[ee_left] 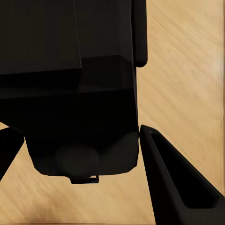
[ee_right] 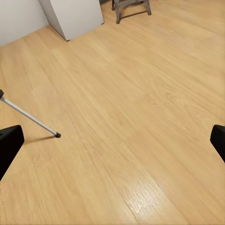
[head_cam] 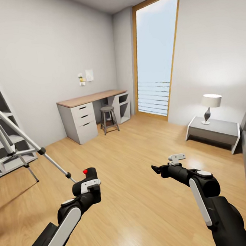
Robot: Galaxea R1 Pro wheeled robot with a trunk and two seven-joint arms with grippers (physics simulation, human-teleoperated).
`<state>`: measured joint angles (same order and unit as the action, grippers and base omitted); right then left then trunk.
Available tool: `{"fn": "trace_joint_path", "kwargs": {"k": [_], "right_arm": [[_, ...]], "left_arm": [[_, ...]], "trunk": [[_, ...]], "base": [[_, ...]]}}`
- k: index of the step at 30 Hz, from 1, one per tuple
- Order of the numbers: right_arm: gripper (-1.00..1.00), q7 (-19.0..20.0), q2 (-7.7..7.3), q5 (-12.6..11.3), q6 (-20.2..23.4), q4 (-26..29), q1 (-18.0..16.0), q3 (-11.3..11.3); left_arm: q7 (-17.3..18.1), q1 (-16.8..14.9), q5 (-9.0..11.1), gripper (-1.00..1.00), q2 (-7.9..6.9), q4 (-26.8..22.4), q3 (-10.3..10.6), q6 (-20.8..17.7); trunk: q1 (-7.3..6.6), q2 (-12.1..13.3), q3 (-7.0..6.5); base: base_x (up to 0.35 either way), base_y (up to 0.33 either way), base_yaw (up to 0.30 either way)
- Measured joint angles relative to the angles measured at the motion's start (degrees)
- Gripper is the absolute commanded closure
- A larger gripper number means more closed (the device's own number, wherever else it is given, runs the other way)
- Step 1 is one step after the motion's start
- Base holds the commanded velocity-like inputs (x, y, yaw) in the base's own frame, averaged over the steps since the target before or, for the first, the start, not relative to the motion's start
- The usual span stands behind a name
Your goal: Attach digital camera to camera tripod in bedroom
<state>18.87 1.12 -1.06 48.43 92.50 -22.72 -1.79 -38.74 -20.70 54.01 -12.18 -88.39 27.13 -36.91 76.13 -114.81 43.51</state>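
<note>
The left claw (head_cam: pixel 89 175) pinches the digital camera (ee_left: pixel 79 93), its black body wedged between the fingers (ee_left: pixel 180 187) above the wood floor (head_cam: pixel 139 144). The camera tripod (head_cam: pixel 13 147) stands just beyond and outboard of that claw, one foot close to it. The right claw (ee_right: pixel 112 140) hangs spread wide, holding nothing, well apart from the tripod.
</note>
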Motion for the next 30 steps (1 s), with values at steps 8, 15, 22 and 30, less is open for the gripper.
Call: {"fn": "trace_joint_path", "kwargs": {"k": [8, 15, 22, 30], "right_arm": [[-1.00, 0.0, 0.07, 0.0, 0.1, 0.0, 0.0, 0.6], [-1.00, 0.2, -0.14, 0.0, 0.7, 0.0, 0.0, 2.1], [-1.00, 0.2, -0.28, 0.0, 3.0, 0.0, -0.4, 2.5], [-1.00, 0.2, -0.34, 0.0, 3.6, 0.0, -0.3, 2.5]], "left_arm": [[7.7, -3.0, -0.5, 1.00, -0.50, 1.9, -1.6, -7.2], [18.0, -9.4, -0.6, 1.00, -1.47, 6.5, -3.5, -10.8], [22.2, -10.8, -0.8, 1.00, -2.32, 9.9, -3.9, -11.4], [22.6, -10.4, -1.5, 1.00, -3.12, 11.0, -4.1, -11.6]], "trunk": [[-1.76, 3.2, -0.75], [-3.30, 6.0, -1.40], [-4.83, 8.8, -2.07], [-6.59, 12.0, -2.95]], "base": [[0.000, 0.000, 0.000], [0.000, 0.000, 0.000], [0.000, 0.000, -0.056], [0.000, 0.000, -0.154]]}}
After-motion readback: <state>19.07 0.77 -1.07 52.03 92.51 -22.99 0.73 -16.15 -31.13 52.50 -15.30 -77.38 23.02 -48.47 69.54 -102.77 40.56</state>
